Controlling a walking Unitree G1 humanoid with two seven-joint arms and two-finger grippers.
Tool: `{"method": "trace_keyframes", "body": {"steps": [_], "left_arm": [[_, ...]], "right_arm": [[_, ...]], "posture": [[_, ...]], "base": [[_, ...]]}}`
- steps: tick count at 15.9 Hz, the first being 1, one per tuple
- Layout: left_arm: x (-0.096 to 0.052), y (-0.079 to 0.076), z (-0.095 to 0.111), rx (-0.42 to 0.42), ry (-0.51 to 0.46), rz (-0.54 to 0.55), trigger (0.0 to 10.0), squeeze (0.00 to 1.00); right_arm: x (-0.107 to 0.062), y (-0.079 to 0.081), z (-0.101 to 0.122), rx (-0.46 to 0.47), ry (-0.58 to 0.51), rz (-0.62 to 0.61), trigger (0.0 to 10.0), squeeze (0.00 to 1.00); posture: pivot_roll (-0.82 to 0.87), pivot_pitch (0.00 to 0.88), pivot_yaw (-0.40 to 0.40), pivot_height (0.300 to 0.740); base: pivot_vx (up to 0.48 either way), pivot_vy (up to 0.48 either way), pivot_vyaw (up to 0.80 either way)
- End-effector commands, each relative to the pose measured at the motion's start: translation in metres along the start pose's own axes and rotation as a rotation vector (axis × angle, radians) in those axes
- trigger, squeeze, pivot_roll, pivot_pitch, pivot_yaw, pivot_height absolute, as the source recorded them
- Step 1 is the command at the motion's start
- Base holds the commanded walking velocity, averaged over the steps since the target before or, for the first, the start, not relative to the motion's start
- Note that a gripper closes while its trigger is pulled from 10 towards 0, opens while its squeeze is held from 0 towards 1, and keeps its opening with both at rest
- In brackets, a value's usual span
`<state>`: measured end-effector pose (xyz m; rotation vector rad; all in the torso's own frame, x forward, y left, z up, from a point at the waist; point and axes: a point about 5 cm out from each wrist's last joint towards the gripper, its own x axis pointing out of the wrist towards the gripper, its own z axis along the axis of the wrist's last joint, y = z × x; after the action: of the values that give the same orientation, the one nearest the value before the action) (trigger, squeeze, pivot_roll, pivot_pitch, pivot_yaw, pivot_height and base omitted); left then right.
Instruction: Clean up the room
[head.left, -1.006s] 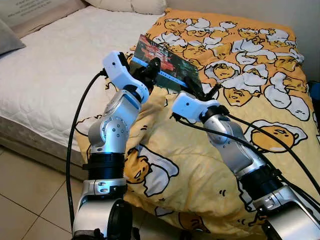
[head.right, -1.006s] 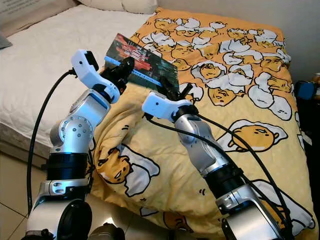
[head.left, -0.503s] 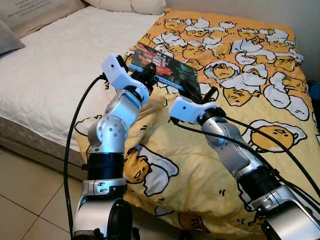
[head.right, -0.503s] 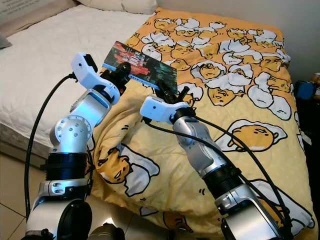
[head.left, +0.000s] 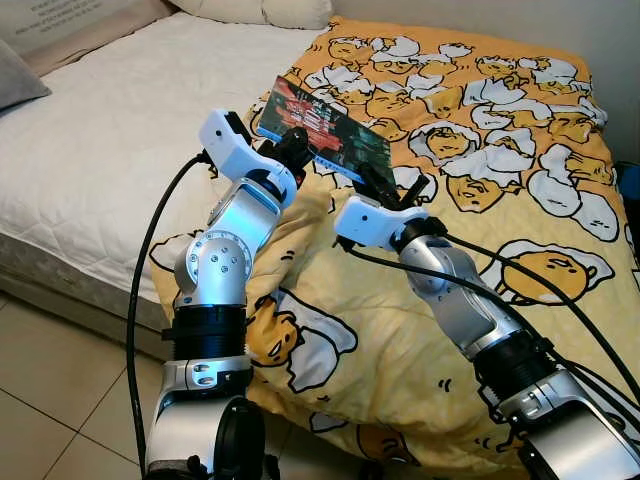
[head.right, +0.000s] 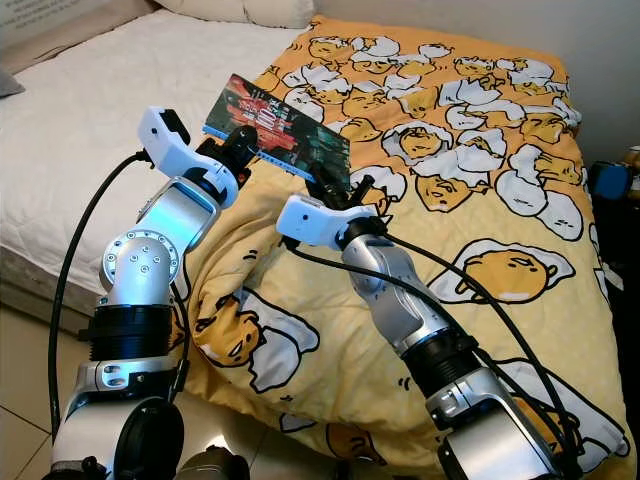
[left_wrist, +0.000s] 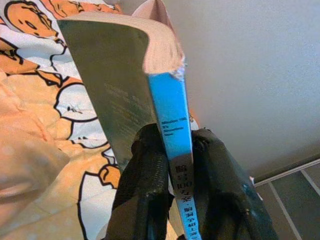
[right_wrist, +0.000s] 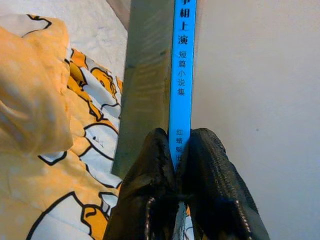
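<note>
Book (head.left: 325, 137) with a blue spine held up above the yellow patterned blanket (head.left: 500, 230) on the bed (head.left: 100, 150), pinched at both ends. The left gripper (head.left: 292, 150) is clamped on one end, the right gripper (head.left: 385, 190) on the other, fingers (right_wrist: 150, 165) squeezing the spine.

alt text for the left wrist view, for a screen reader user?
The left gripper is shut on the blue spine of a paperback book, one black finger on each side, holding it up on edge. Behind it lie a yellow cartoon-egg duvet and a pale wall.
</note>
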<state>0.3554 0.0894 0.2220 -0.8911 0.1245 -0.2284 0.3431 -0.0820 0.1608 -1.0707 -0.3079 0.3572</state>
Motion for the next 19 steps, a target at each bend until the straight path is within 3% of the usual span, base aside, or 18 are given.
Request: {"method": "trace_keyframes", "body": {"steps": [1, 2, 3, 8, 9, 12, 13, 14, 17, 19], "left_arm": [[0.004, -0.021, -0.013, -0.060, 0.013, -0.014, 0.0, 0.00], [0.004, -0.021, -0.013, -0.060, 0.012, -0.014, 0.0, 0.00], [0.004, -0.020, -0.011, -0.046, 0.007, -0.015, 0.0, 0.00], [0.006, -0.016, -0.002, 0.034, -0.019, -0.014, 0.0, 0.00], [0.008, -0.012, 0.003, 0.112, -0.038, -0.007, 0.0, 0.00], [0.009, -0.007, 0.012, 0.255, -0.065, -0.001, 0.0, 0.00], [0.009, 0.004, 0.020, 0.325, -0.081, 0.035, 0.0, 0.00], [0.009, 0.010, 0.025, 0.343, -0.093, 0.053, 0.0, 0.00], [0.008, 0.015, 0.029, 0.381, -0.101, 0.049, 0.0, 0.00], [0.007, 0.016, 0.032, 0.438, -0.105, 0.010, 0.0, 0.00]], "right_arm": [[0.004, -0.019, 0.009, 0.017, -0.053, -0.073, 10.0, 0.00], [0.004, -0.018, 0.009, 0.019, -0.053, -0.071, 10.0, 0.20], [0.004, -0.019, 0.009, 0.023, -0.052, -0.077, 10.0, 1.00], [0.003, -0.020, 0.006, 0.060, -0.030, -0.098, 10.0, 1.00], [-0.003, -0.021, 0.002, 0.167, -0.020, -0.111, 10.0, 1.00], [-0.020, -0.029, 0.000, 0.298, -0.063, -0.190, 10.0, 1.00], [-0.039, -0.024, -0.001, 0.344, -0.117, -0.171, 10.0, 0.00], [-0.051, -0.020, -0.001, 0.358, -0.138, -0.149, 10.0, 0.00], [-0.062, -0.008, -0.002, 0.391, -0.123, -0.097, 10.0, 0.00], [-0.071, -0.001, -0.005, 0.459, -0.087, -0.080, 10.0, 0.00]], "posture": [[0.03, 0.000, 0.021, 0.740], [0.03, 0.000, 0.022, 0.740], [0.02, 0.000, 0.027, 0.740], [0.02, 0.000, 0.041, 0.740], [0.01, 0.000, 0.042, 0.740], [0.01, 0.000, 0.046, 0.740], [0.00, 0.000, 0.055, 0.740], [0.00, 0.000, 0.055, 0.740], [-0.02, 0.000, 0.073, 0.740], [-0.03, 0.000, 0.077, 0.740]], "base": [[0.000, 0.000, 0.00], [0.000, 0.000, 0.00], [0.000, 0.000, 0.00], [0.000, 0.000, 0.00], [0.000, 0.000, 0.00], [0.000, 0.000, 0.00], [0.000, 0.000, 0.00], [0.000, 0.000, 0.00], [0.000, 0.000, 0.00], [0.000, 0.000, 0.00]]}}
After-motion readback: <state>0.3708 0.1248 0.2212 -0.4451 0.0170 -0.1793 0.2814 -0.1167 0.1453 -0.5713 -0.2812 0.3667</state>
